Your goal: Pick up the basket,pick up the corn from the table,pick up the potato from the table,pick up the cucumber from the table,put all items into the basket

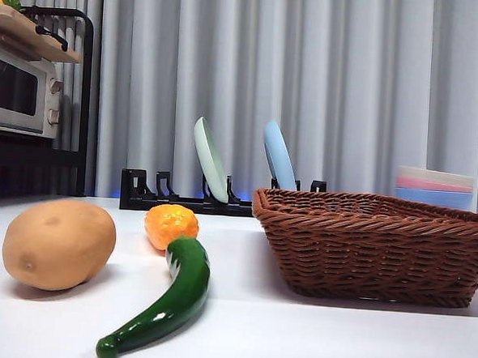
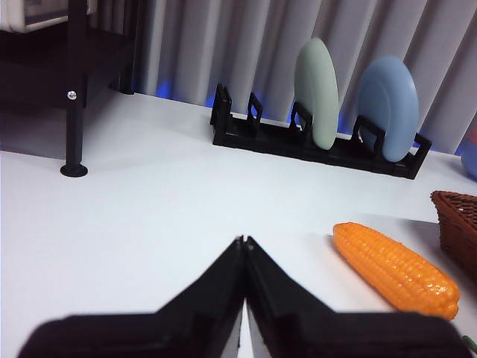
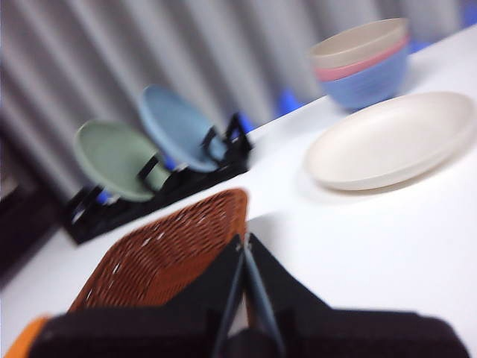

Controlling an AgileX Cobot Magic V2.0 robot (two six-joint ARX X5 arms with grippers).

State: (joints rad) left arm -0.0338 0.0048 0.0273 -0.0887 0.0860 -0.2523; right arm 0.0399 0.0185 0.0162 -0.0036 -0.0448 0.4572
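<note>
The brown wicker basket point(image 1: 377, 246) stands on the table at the right and looks empty; its corner shows in the left wrist view point(image 2: 456, 227) and its side in the right wrist view point(image 3: 168, 257). The tan potato point(image 1: 58, 243) lies at the left. The orange corn point(image 1: 171, 225) lies behind the dark green cucumber point(image 1: 167, 300) and shows side-on in the left wrist view point(image 2: 393, 268). My left gripper point(image 2: 241, 242) is shut and empty, beside the corn. My right gripper point(image 3: 243, 242) is shut and empty, above the basket's edge. Neither arm shows in the front view.
A black rack point(image 1: 181, 198) at the back holds a green plate point(image 1: 210, 159) and a blue plate point(image 1: 278, 155). Stacked bowls point(image 3: 363, 63) and a white plate point(image 3: 391, 139) sit right of the basket. A microwave on a shelf point(image 1: 21, 93) stands at far left.
</note>
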